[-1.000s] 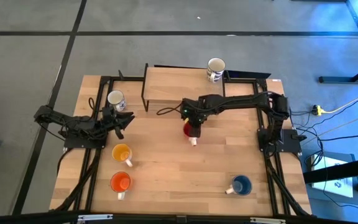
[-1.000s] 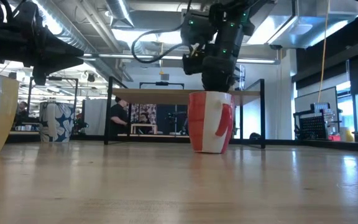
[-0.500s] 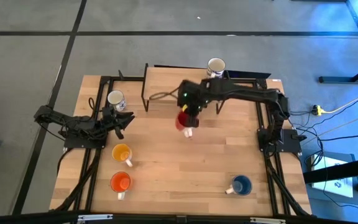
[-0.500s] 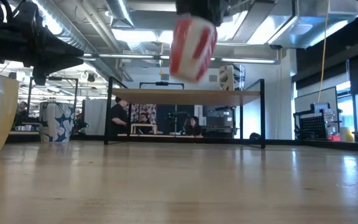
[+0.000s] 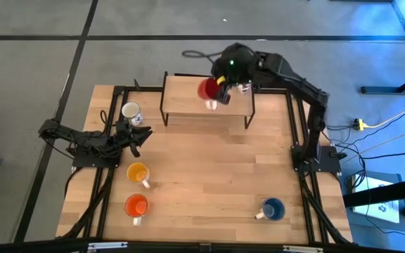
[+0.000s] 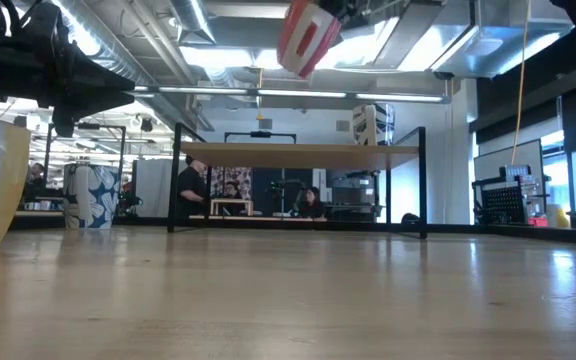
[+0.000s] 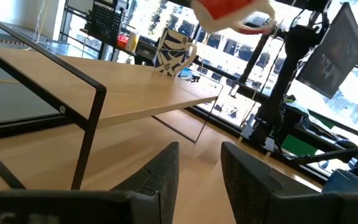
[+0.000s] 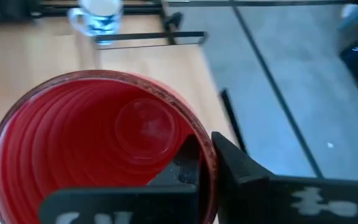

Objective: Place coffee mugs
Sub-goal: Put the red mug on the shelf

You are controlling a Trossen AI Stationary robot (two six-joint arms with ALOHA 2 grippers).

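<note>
Right gripper (image 5: 220, 90): raised above the shelf (image 5: 188, 98), fingers pinched on the rim of the red mug (image 5: 207, 89) — one finger inside, one outside, as the right wrist view shows.
Red mug: in the air over the shelf's top, tilted in the low view, clear of the board below it.
Left gripper (image 5: 138, 135): held well above the table (image 5: 209, 183) at its left side, just beside a white mug (image 5: 131, 111); fingers parted, nothing between them.
Shelf: a wooden board on a dark frame at the table's far edge; the space under it is open, seen straight through in the low view.
Open room: the table's middle is bare wood from the shelf to the near edge.
Edges: orange mug (image 5: 136, 206) and blue mug (image 5: 273, 209) sit near the near edge, well apart; the yellow-orange mug (image 5: 138, 172) stands just beyond the orange one.
Mug count: five plain in the high view — one red, one blue, one orange, one yellow-orange, one white.
Sixth mug: a white mug with dark print (image 7: 173, 53) stands on the shelf in the left wrist view — hidden under the right arm from above.
Arms: two.
</note>
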